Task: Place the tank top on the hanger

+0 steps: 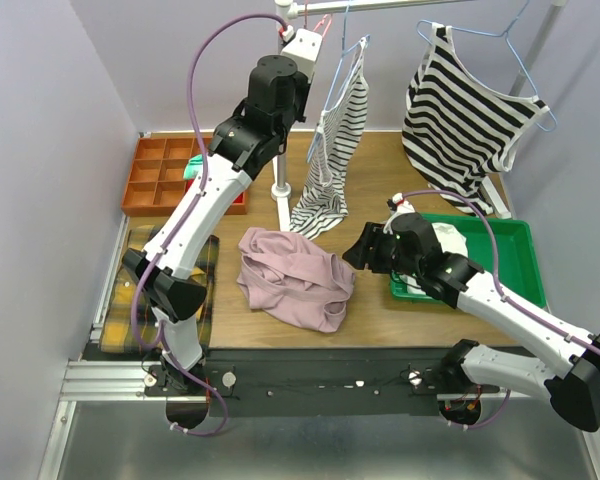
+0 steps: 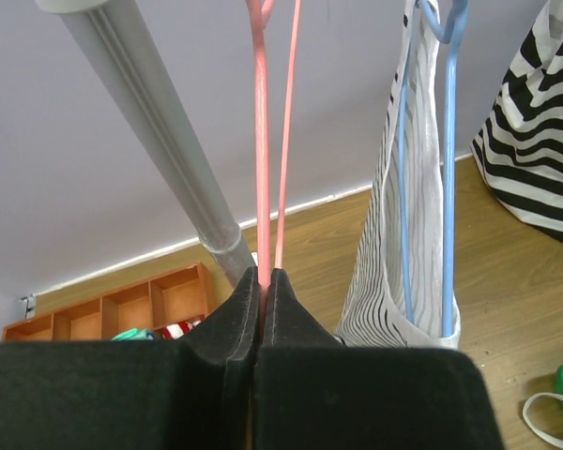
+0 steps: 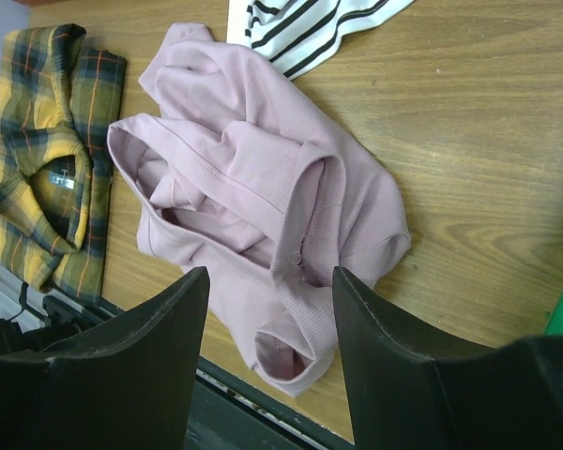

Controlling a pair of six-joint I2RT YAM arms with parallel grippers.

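The dusty-pink tank top (image 1: 295, 278) lies crumpled on the wooden table near its front edge; it also shows in the right wrist view (image 3: 263, 202). The pink-red wire hanger (image 2: 262, 141) hangs from the grey rail, its top just visible in the top view (image 1: 323, 24). My left gripper (image 1: 306, 42) is raised to the rail and shut on the hanger's wire (image 2: 263, 272). My right gripper (image 1: 358, 250) is open and empty, hovering just right of the tank top, its jaws (image 3: 270, 277) spread above the top's near edge.
Two black-and-white striped tops (image 1: 332, 150) (image 1: 465, 115) hang on light blue hangers (image 2: 448, 169) from the rail (image 2: 159, 141). An orange compartment tray (image 1: 165, 175) sits at back left, a plaid shirt (image 1: 165, 290) at front left, a green tray (image 1: 505, 250) with white cloth at right.
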